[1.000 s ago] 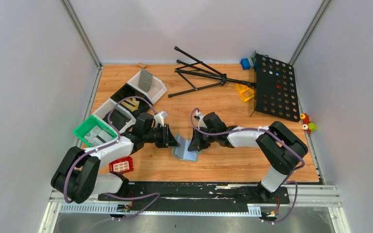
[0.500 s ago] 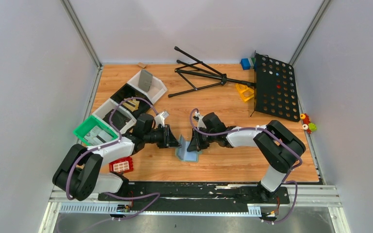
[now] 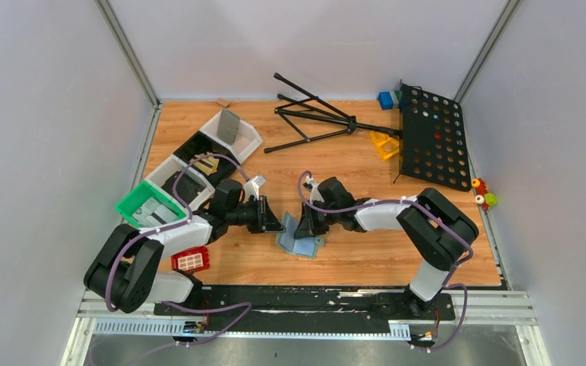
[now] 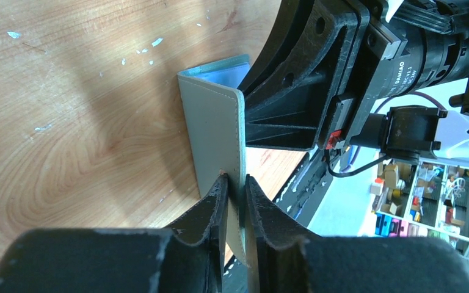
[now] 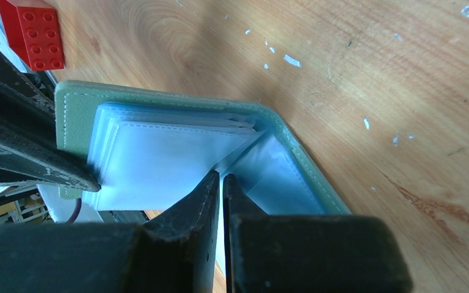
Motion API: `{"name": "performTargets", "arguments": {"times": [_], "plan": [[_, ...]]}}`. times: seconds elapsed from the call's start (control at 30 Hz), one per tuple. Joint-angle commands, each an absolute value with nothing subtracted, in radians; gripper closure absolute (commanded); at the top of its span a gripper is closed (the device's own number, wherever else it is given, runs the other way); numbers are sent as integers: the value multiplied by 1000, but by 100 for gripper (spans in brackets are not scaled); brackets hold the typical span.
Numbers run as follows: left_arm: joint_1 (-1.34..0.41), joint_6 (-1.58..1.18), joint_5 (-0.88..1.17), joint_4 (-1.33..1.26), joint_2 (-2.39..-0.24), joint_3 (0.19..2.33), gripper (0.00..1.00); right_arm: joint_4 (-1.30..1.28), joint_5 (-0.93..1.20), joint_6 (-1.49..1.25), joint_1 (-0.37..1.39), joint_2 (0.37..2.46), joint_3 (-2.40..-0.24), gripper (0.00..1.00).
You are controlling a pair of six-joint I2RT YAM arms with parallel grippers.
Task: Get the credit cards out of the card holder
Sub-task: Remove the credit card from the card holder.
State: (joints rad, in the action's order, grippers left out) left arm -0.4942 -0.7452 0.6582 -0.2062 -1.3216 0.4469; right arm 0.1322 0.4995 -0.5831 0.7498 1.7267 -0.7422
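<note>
1. The card holder [image 3: 299, 242] lies on the wooden table [image 3: 366, 252] between the two arms. It is partly open, with one cover flat on the wood and the other raised.
2. The left gripper [image 4: 235, 180] pinches the free edge of the raised cover, which stands almost upright in the left wrist view.
3. The right gripper [image 5: 220, 177] has its fingers pressed nearly together at the inner fold, where the pale pocket sleeves [image 5: 165, 159] fan out. A thin pale strip appears to run between the fingers, so they probably nip one sleeve leaf (the view is too close to be certain).
4. None of the credit cards shows clear of the holder. The sleeves look milky, and I cannot tell which pockets are filled.
5. My reading of the step in hand is that the holder is being spread and braced so a pocket can be reached. No card is out of it yet.
6. For the next move, the left grip should act as a steady anchor on the cover. The right fingers need a card's edge rather than plastic, so they would have to let go, shift to a pocket's open mouth, and draw the card out along the pocket's line. Pulling on a sleeve alone would likely drag the whole holder.
7. The red block [image 5: 33, 33] lies near the holder but apart from it, out of the working path.
</note>
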Motion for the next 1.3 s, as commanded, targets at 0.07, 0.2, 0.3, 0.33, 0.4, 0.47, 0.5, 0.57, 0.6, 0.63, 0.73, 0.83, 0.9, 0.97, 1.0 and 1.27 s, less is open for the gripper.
{"name": "performTargets", "arguments": {"times": [0.07,0.2,0.3,0.33,0.4,0.47,0.5,0.57,0.6,0.63,0.73,0.83,0.9,0.97,1.0,1.27], "plan": [[-506,-750,683,-220,-1277,448,85,123,463,-580,756,1747,-770,93],[-515,-752,688,-229,-1291,444,96,126,461,-585,755,1756,-771,98],[-515,-753,683,-224,-1281,445,100,122,456,-587,755,1759,-769,100],[-515,-744,673,-202,-1275,451,100,120,457,-586,754,1756,-767,100],[-515,-719,628,-143,-1261,467,100,123,463,-587,752,1740,-760,93],[-515,-717,608,-127,-1252,466,100,133,465,-591,753,1708,-737,76],[-515,-724,608,-137,-1252,463,100,141,466,-596,753,1689,-726,69],[-515,-740,609,-153,-1253,454,100,169,480,-611,752,1658,-706,59],[-515,-745,609,-163,-1255,449,100,189,495,-622,753,1647,-696,56],[-515,-749,608,-167,-1257,446,100,217,515,-642,753,1638,-686,53],[-515,-760,604,-179,-1255,437,100,278,547,-677,760,1629,-670,36],[-515,-775,610,-197,-1254,428,100,269,547,-681,781,1638,-690,24],[-515,-778,608,-199,-1252,425,100,269,543,-688,793,1643,-701,22],[-515,-779,607,-200,-1250,421,100,260,535,-691,800,1648,-712,21],[-515,-779,608,-198,-1250,420,100,243,527,-688,801,1651,-718,22],[-515,-779,606,-186,-1231,425,100,68,400,-629,801,1655,-763,45]]}}
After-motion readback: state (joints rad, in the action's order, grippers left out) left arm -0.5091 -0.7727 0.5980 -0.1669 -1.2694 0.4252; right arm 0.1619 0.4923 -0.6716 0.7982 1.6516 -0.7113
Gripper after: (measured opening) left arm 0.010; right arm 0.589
